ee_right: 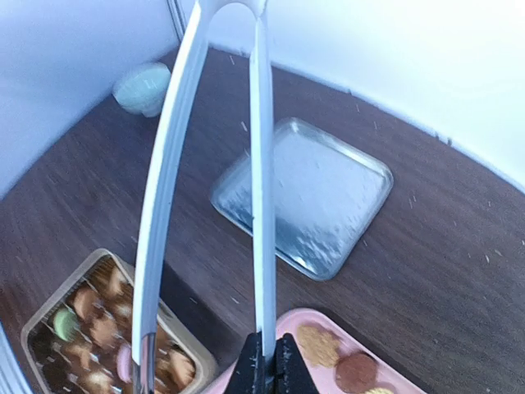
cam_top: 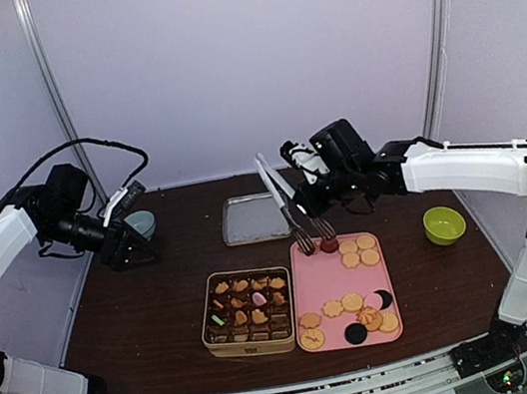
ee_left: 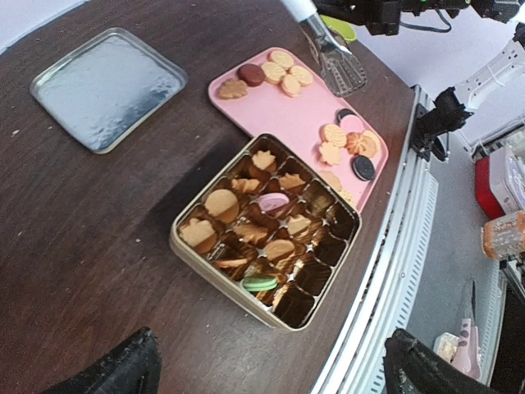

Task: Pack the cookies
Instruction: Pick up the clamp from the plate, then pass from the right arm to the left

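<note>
Brown desk (cam_top: pixel 142 318): cookies (cam_top: pixel 358 250) resting on pink tray (cam_top: pixel 319 284); tongs (ee_right: pixel 261 205) being clamped by right gripper (ee_right: pixel 267 373); left gripper (cam_top: pixel 134 249) being held apart.

The small round cookies (cam_top: pixel 359 251), mostly tan with a few black, pink and green, sit on a pink rectangular plastic tray (cam_top: pixel 314 285) and in a gold square tin (cam_top: pixel 251 347); the wooden desk (cam_top: pixel 152 317) is dark brown.

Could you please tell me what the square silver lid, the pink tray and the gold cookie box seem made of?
The square silver lid looks like metal: dull, mottled sheen. The rectangular pink tray is probably plastic: matte, even colour. The square gold cookie box seems tin: shiny reflective walls.
</note>
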